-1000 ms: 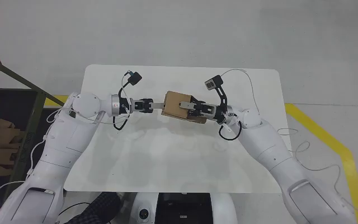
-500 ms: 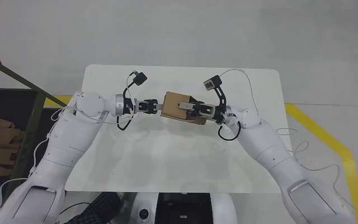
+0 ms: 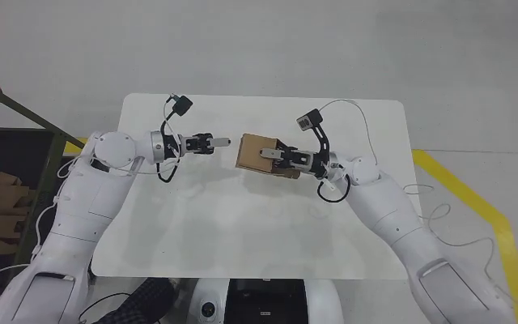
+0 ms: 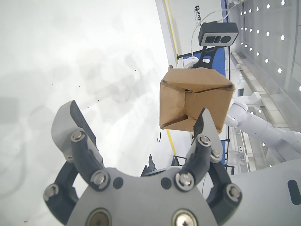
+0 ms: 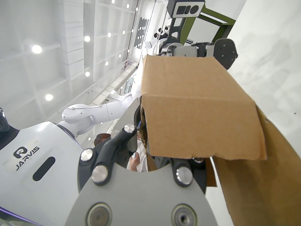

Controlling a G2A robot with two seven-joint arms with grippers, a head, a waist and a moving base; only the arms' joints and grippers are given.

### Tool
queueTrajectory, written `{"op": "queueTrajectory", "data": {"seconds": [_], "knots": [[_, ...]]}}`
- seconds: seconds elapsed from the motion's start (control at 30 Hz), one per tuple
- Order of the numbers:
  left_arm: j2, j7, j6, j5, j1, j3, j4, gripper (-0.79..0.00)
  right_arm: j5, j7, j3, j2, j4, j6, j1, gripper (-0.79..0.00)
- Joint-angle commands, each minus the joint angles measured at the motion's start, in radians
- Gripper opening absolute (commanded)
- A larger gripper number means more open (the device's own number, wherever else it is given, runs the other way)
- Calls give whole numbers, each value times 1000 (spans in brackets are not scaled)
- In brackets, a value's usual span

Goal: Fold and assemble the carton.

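The brown carton [image 3: 261, 151] hangs above the middle of the white table [image 3: 243, 235], held up by my right gripper [image 3: 275, 153], which is shut on its wall. In the right wrist view the carton [image 5: 197, 118] covers the fingers and one loose flap hangs beside it. In the left wrist view the carton [image 4: 194, 99] shows its folded end with the flaps tucked in. My left gripper [image 3: 227, 142] is open a short way to the carton's left, not touching it, with nothing between its fingertips [image 4: 138, 116].
The table has free room all around the carton. A dark rack with stacked brown cardboard [image 3: 12, 202] stands off the table's left edge. A yellow floor line [image 3: 461, 178] runs to the right of the table.
My left gripper has drawn back to the left from the carton's end and now stands open and apart from it. The right gripper and carton have hardly moved.
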State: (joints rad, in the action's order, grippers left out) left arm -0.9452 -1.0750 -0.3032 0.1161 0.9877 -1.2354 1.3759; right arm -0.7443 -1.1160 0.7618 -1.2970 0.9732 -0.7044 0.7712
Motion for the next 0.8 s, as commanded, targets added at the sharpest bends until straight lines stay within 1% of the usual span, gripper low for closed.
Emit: {"op": "queueTrajectory", "data": {"seconds": [0.0,0.13,0.27,0.33,0.5,0.63,0.7,0.77], "knots": [[2,8,-16,6,13,-10,13,0,-16,-15,0,1,10,15,-1,-785],[7,44,-101,5,43,-36,35,0,-27,-53,4,7,15,53,-11,-785],[8,141,-255,5,80,-72,45,0,-87,-112,26,13,-6,112,-23,-785],[10,181,-328,-31,95,-83,45,0,-129,-146,41,13,-17,146,-27,-785],[10,257,-496,-146,118,-90,62,0,-137,-206,59,12,-44,206,-41,-785],[9,312,-585,-232,127,-87,67,0,-151,-240,66,5,-69,240,-48,-785],[7,362,-623,-272,136,-90,70,0,-150,-251,64,-1,-81,251,-51,-785],[4,448,-650,-353,148,-111,85,0,-151,-259,63,-7,-93,259,-53,-785]]}}
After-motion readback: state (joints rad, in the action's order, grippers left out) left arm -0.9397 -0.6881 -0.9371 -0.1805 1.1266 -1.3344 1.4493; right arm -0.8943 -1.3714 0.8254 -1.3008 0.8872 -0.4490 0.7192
